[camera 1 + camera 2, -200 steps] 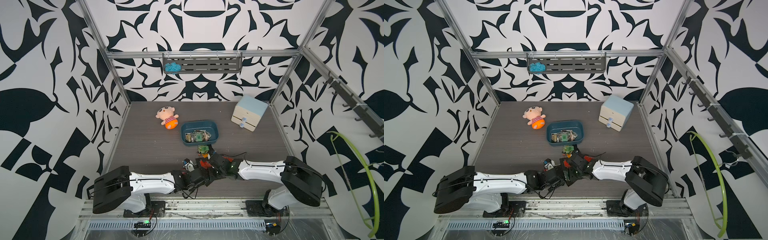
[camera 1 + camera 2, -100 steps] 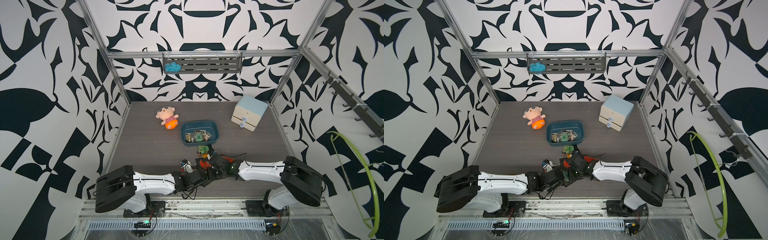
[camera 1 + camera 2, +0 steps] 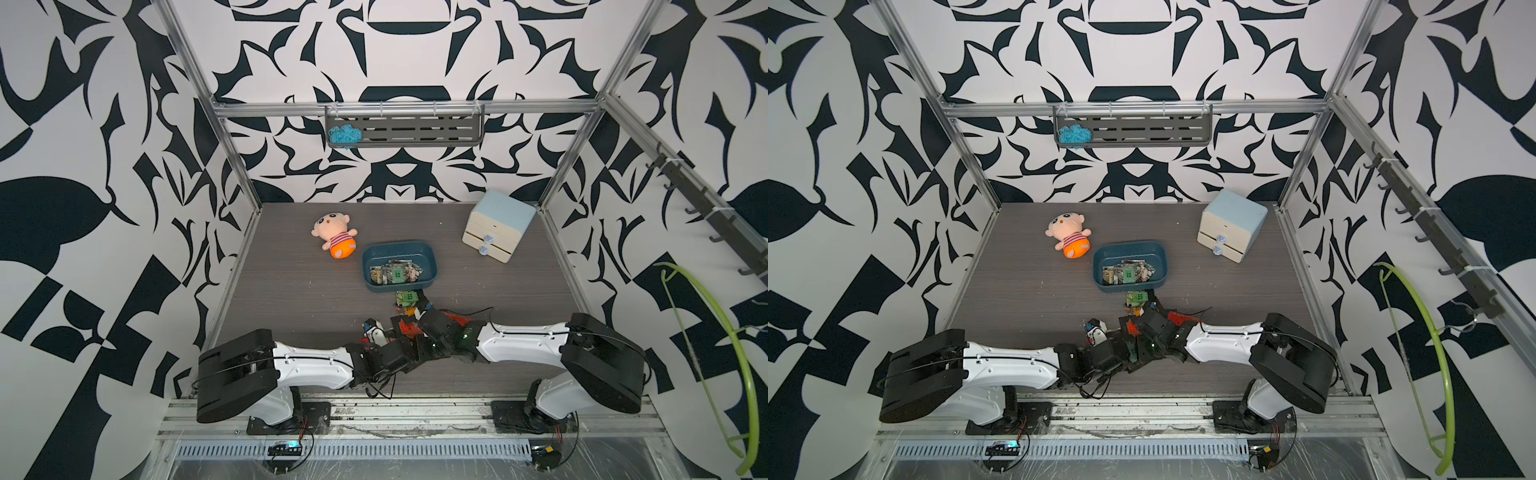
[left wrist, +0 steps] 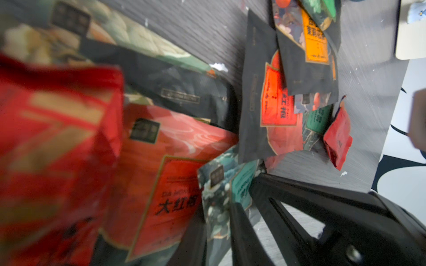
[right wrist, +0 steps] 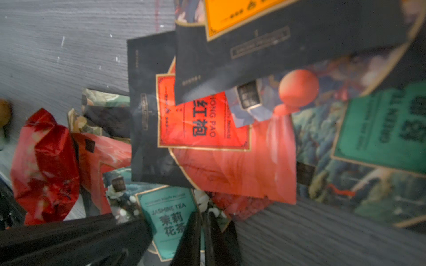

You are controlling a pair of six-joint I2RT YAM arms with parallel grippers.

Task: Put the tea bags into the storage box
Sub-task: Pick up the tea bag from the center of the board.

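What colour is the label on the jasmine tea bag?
Teal, gold-bordered; the jasmine tea bag shows best in the right wrist view.

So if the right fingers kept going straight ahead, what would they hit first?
Probably the teal-labelled jasmine tea bag: the tips of the right fingers sit right over it. Just beyond lies the red-labelled black tea bag, though depth is hard to judge.

**Front centre blocked, left side open**

Left arm (image 3: pixel 309 365) and right arm (image 3: pixel 519 338) meet low over loose tea bags (image 3: pixel 406 297) at the tabletop's (image 3: pixel 282 299) front centre. Storage box (image 3: pixel 368 266) sits mid-table, plush doll (image 3: pixel 334 237) behind-left, drawer cabinet (image 3: pixel 498 228) in the back-right corner. The left edge offers passage.
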